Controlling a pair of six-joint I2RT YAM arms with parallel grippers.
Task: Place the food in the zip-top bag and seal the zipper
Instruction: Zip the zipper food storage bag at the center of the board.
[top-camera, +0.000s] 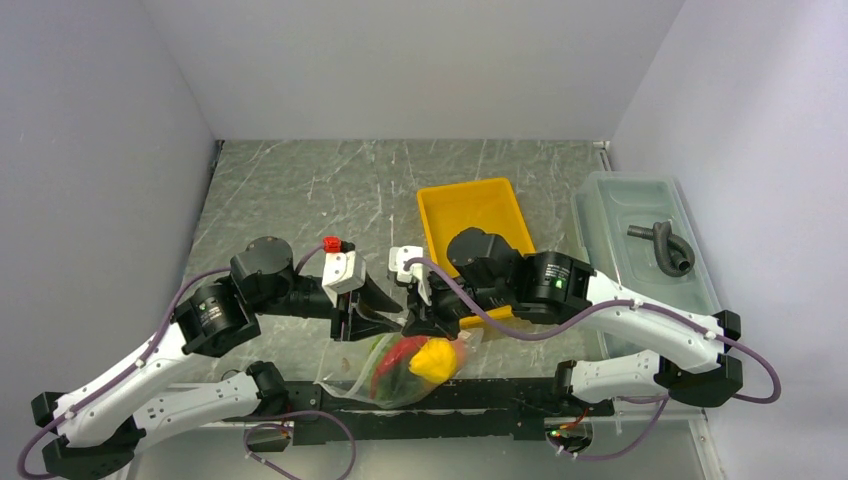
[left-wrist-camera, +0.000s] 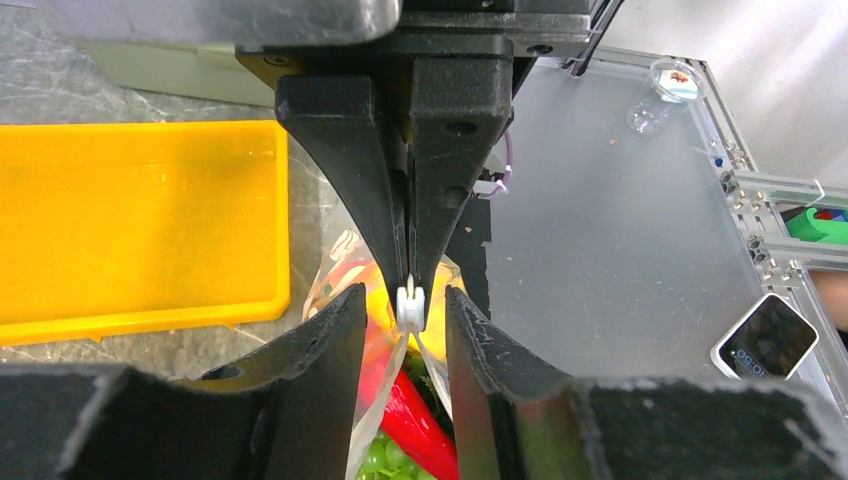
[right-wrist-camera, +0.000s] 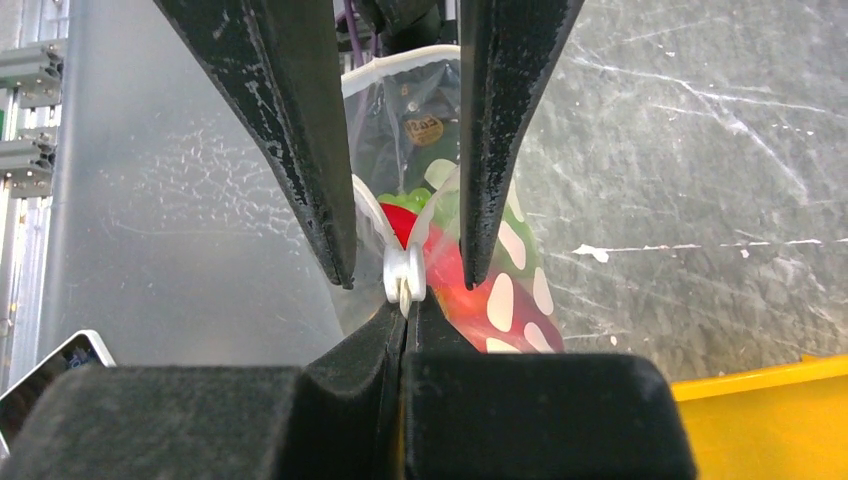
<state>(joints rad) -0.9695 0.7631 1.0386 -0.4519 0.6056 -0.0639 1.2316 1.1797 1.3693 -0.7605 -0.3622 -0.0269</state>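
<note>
Scratched grey worktop (top-camera: 300, 190): the right tool (right-wrist-camera: 405, 318) is clenched on the zipper (left-wrist-camera: 410, 305) of the dotted zip-top bag (top-camera: 360, 378) of food (top-camera: 432, 360). The left tool (left-wrist-camera: 403, 296) straddles that zipper, fingers parted. Bag's sticker (right-wrist-camera: 427, 128) unreadable.

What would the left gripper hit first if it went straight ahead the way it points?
Probably the zipper, between the left gripper's open fingers; just beyond it, the right gripper, shut on that strip. Depth is hard to judge.
</note>
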